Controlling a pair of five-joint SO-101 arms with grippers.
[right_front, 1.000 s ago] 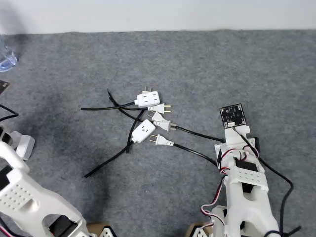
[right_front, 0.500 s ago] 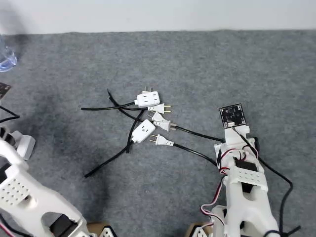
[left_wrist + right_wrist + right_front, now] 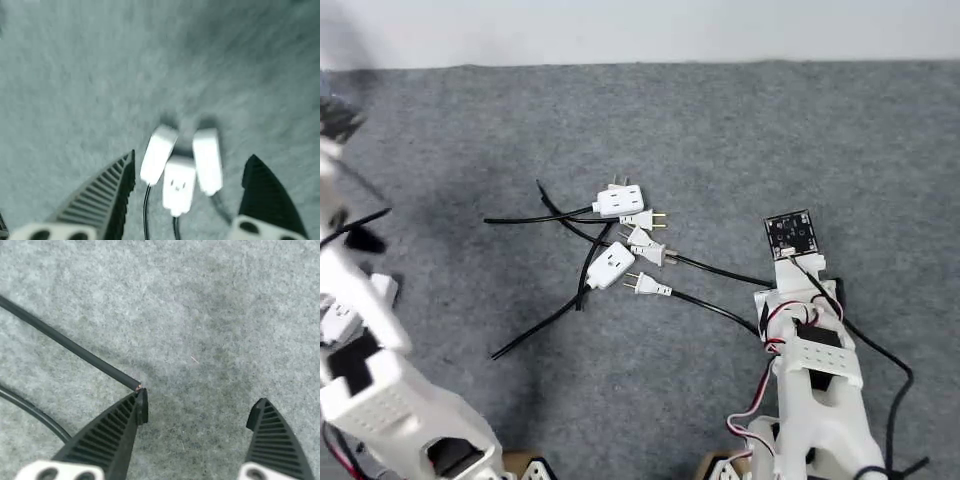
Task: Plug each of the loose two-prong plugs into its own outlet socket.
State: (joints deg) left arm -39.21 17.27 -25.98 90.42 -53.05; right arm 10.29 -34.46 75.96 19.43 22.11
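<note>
My left gripper [image 3: 192, 159] hangs slack, its two black ribbed fingers [image 3: 107, 192] spread wide over the grey felt-like table covering [image 3: 75, 75] with nothing held. Well beyond the gap lie three small white plastic pieces, blurred. The middle one shows a socket face; what the other two are, I cannot tell.

I take the lower white rectangular outlet socket [image 3: 611, 265] as my mark. Just beside it, on the side toward my right arm [image 3: 815, 375], lies a white two-prong plug [image 3: 648, 286], its prongs turned toward the socket but apart from it. A second white plug [image 3: 645, 243] lies just past the socket's far end, and beyond that a third white plug [image 3: 642, 219] rests against the upper white outlet socket [image 3: 620, 201] — all three loose. Thin black cords [image 3: 720, 308] trail from this cluster toward my right arm, which stands well apart from the socket. My left arm [image 3: 370, 400] is farther off on the opposite side.

My right gripper [image 3: 201, 409] is also released, fingers parted over bare covering, with the cut end of a black cord [image 3: 70, 345] right at one fingertip.
</note>
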